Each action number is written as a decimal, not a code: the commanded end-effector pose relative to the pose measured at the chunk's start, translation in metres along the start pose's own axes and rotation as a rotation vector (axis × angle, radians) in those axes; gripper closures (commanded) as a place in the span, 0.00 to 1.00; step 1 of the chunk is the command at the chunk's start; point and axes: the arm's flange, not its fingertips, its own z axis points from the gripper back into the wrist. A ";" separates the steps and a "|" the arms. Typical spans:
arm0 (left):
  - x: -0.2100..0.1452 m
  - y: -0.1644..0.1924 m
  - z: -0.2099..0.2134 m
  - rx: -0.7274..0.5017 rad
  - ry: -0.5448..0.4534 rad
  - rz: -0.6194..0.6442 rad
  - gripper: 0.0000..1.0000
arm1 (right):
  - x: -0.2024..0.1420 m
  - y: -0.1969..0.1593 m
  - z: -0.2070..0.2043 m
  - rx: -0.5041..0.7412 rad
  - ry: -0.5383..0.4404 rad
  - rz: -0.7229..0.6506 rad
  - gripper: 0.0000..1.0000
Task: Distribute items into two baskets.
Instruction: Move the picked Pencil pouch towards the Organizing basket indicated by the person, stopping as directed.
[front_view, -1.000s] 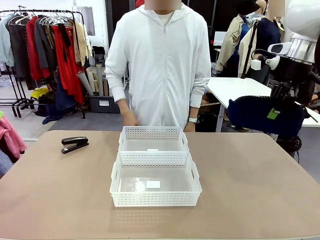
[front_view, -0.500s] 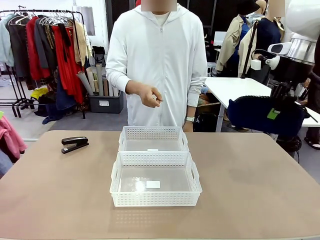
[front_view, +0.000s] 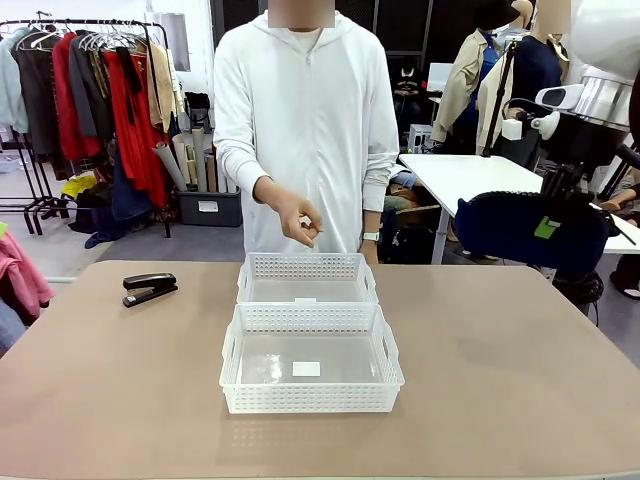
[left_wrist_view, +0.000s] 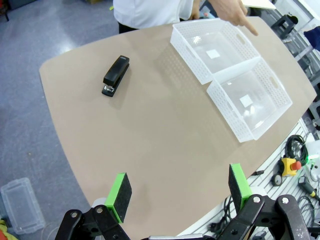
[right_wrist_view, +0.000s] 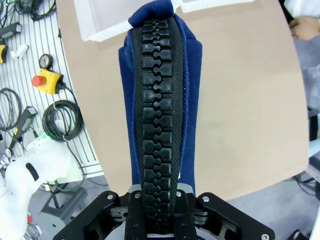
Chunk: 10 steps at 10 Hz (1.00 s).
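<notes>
Two white lattice baskets stand end to end mid-table, the far basket (front_view: 304, 266) by the person and the near basket (front_view: 310, 397) toward me. The black stapler (front_view: 150, 288) lies on the table's far left. High at the right, off the table's edge, my right gripper (front_view: 548, 227) is shut on the navy pouch (front_view: 510, 232), whose black zipper (right_wrist_view: 156, 115) runs up the right wrist view. My left gripper (left_wrist_view: 179, 186) hangs open and empty over the table's near left edge, with the stapler (left_wrist_view: 116, 75) and both baskets (left_wrist_view: 186, 55) (left_wrist_view: 226, 107) ahead of it.
The person stands at the far side, one hand (front_view: 298, 218) pointing down above the far basket. A clothes rack (front_view: 100, 90) and a white table (front_view: 470, 175) stand behind. A yellow stop button (right_wrist_view: 45, 80) and cables lie on the bench below the table edge.
The person's hand came up from table level and now points down over the far basket. Both arms, the pouch and the stapler stayed still.
</notes>
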 end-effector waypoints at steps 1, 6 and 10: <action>0.000 0.000 0.000 -0.002 -0.001 -0.001 0.00 | 0.002 0.000 0.002 -0.007 -0.008 -0.007 1.00; 0.000 0.000 0.000 -0.002 -0.001 -0.001 0.00 | 0.002 0.000 0.002 -0.007 -0.008 -0.007 1.00; 0.000 0.000 0.000 -0.002 -0.001 -0.001 0.00 | 0.000 0.000 0.000 0.000 0.000 0.000 1.00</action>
